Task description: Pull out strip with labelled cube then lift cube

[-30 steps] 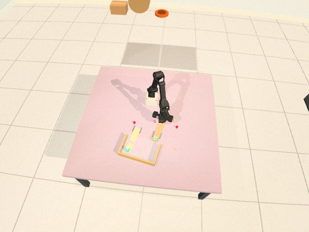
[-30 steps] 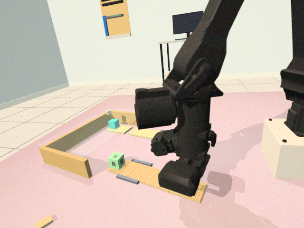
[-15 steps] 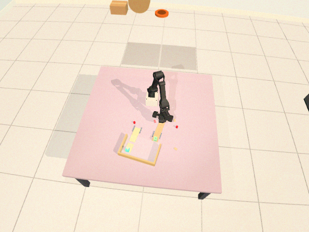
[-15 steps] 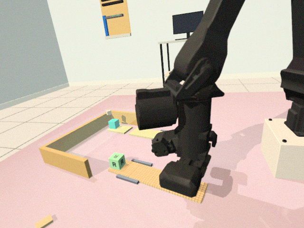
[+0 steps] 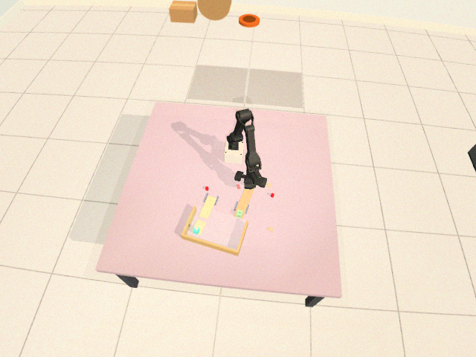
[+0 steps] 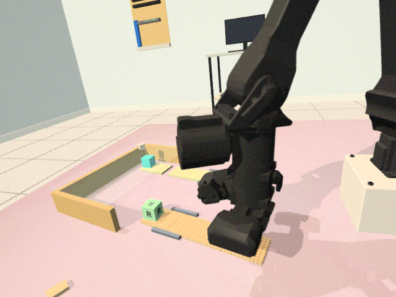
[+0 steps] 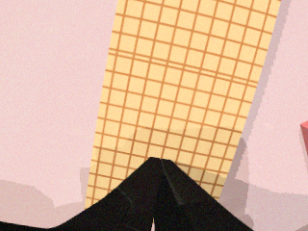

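The orange gridded strip (image 5: 245, 199) (image 6: 192, 228) (image 7: 192, 77) lies in one piece on the pink table (image 5: 153, 230), between two grey guide bars (image 6: 165, 233). The green cube marked R (image 5: 239, 213) (image 6: 152, 209) stands on its far end, at the open side of the wooden frame (image 5: 209, 245) (image 6: 83, 209). My gripper (image 5: 251, 186) (image 6: 233, 237) is shut and presses its tips down on the strip's near end. A plain yellow strip (image 5: 207, 206) (image 6: 187, 173) lies to the left in two pieces. A cyan cube (image 5: 196, 230) (image 6: 148, 161) sits on its far piece.
Small red cubes (image 5: 206, 188) (image 5: 272, 195) lie on either side of the strips. A pink block edge (image 7: 304, 131) shows in the wrist view. A loose tan chip (image 5: 270, 228) (image 6: 57, 288) lies right of the frame. The arm's cream base (image 5: 234, 153) (image 6: 367, 192) stands behind.
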Controlling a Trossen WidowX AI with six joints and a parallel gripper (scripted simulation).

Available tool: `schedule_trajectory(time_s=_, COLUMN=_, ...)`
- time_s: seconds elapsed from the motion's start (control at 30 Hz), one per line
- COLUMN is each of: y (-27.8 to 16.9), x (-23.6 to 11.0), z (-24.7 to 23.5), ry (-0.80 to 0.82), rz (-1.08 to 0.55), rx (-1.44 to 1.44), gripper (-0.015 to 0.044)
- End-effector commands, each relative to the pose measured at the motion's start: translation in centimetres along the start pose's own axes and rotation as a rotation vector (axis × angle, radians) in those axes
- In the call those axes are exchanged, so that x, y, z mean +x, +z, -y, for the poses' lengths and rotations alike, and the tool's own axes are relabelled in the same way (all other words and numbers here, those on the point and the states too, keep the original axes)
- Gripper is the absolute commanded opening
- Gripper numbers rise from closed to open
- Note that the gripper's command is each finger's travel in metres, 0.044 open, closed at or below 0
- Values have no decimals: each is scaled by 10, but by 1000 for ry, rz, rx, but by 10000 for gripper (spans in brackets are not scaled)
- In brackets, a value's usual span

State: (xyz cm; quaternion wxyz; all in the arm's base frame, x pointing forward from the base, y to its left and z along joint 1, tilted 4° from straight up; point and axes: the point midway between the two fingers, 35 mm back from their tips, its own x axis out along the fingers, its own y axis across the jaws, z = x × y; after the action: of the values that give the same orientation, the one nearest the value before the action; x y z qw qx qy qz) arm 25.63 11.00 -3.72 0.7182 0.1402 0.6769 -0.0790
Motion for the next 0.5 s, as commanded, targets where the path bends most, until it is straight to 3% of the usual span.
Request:
schedule_trajectory(time_s=0.0, y=-10, x=5, z=6, ry=-17, rz=-30, rx=0, gripper=0)
schedule_trajectory(time_s=0.47, y=0, x=-2, z=0, ry=-1, rz=-2, rx=0, gripper=0)
